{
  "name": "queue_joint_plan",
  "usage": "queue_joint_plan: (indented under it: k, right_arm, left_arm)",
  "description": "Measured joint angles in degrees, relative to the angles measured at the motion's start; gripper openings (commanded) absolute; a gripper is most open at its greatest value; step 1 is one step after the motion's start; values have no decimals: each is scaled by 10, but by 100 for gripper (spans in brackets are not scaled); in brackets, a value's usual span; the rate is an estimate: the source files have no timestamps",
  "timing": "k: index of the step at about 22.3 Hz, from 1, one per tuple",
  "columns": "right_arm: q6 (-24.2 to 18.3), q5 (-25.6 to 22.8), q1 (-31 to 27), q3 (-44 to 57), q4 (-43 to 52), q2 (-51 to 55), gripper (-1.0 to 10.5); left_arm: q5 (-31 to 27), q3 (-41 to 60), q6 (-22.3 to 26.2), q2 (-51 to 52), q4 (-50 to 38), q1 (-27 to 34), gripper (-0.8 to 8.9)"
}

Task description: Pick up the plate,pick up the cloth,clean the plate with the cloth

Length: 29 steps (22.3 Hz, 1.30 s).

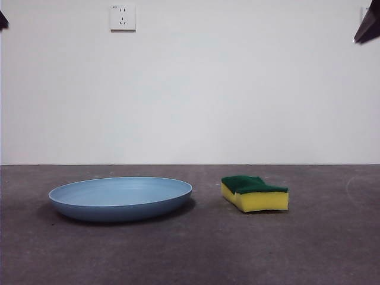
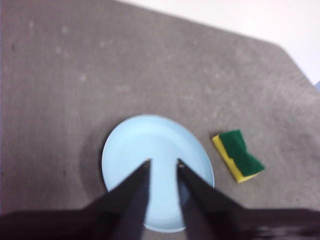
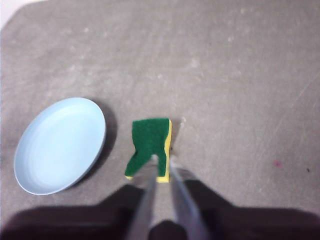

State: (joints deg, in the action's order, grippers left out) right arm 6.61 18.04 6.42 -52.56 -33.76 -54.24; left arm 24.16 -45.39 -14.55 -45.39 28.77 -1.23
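Note:
The light-blue plate [image 1: 120, 199] lies flat on the dark table, left of centre. The cloth, a yellow sponge with a green scouring top [image 1: 254, 193], lies a short way to its right, apart from it. My left gripper [image 2: 163, 162] hangs high above the plate [image 2: 150, 140], jaws apart and empty; the sponge [image 2: 240, 156] lies to one side. My right gripper [image 3: 164, 160] hangs high above the sponge [image 3: 147, 140], its blurred jaws a narrow gap apart and empty; the plate [image 3: 59, 145] shows beside it. In the front view both arms show only as dark tips at the top corners [image 1: 3, 21] [image 1: 368, 27].
A white wall with a power socket [image 1: 122, 17] stands behind the table. The dark grey table top [image 1: 190, 255] stretches in front of and around both things. Its far corner edge shows in the left wrist view [image 2: 280, 47].

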Motion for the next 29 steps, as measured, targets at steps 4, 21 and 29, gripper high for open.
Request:
queue_joint_plan:
  k: [4,21,29]
  right_arm:
    - [0,0,0,0,0,-7,445]
    - [0,0,0,0,0,-7,441]
    - [5,0,0,0,-1,-7,441]
  left_arm:
    - [0,0,1,-32,1,0,443]
    - [-85,-122,73,-448,-52,-70,439]
    - [-101,-122,81,-532,-94,-77,436]
